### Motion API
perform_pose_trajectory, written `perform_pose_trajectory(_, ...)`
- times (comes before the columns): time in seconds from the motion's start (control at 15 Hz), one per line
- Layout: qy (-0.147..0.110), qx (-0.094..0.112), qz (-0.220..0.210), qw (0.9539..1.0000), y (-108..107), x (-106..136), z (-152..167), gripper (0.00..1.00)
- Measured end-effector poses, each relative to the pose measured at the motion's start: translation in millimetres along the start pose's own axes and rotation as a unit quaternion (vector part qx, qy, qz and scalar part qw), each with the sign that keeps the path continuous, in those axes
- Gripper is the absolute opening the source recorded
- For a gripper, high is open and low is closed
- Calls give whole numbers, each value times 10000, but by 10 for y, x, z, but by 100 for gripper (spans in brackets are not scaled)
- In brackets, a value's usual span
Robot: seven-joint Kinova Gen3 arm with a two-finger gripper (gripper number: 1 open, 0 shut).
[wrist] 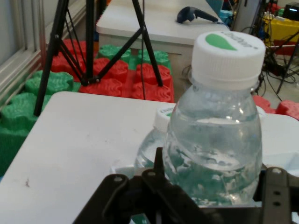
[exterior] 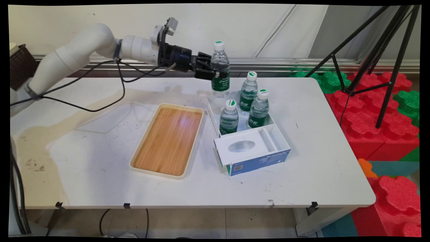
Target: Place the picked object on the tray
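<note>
A white robot arm reaches in from the left above a white table, its black two-finger gripper clenched around a clear plastic water bottle with a green label and a white, green-marked cap. The bottle stands upright in the grasp, long axis vertical, cap pointing straight up, gripped at mid-body just above the label. It hangs clear of the table, above the far left corner of an open white cardboard box with a blue printed front.

Inside the box's far compartment stand three more clear water bottles with green labels, all upright with caps up: one at the back, one to its right and nearer, one at the near left. The box's near half is covered by a white insert with an oval cut-out.

Just left of the box lies a rectangular tray with a cream rim and wood-grain floor, its long axis running from near left to far right. Black cables hang from the arm over the table's left part. Beyond the table's right edge, a black tripod stands on red and green foam blocks.

From the hand view, the held bottle fills the frame between the fingers, with another bottle's cap showing behind it.
</note>
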Motion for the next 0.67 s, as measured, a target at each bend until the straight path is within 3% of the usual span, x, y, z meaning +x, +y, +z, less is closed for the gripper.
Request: perform_pose_trajectory(0.67, -424, -60, -40, 9991, 209, -52, -771, 0)
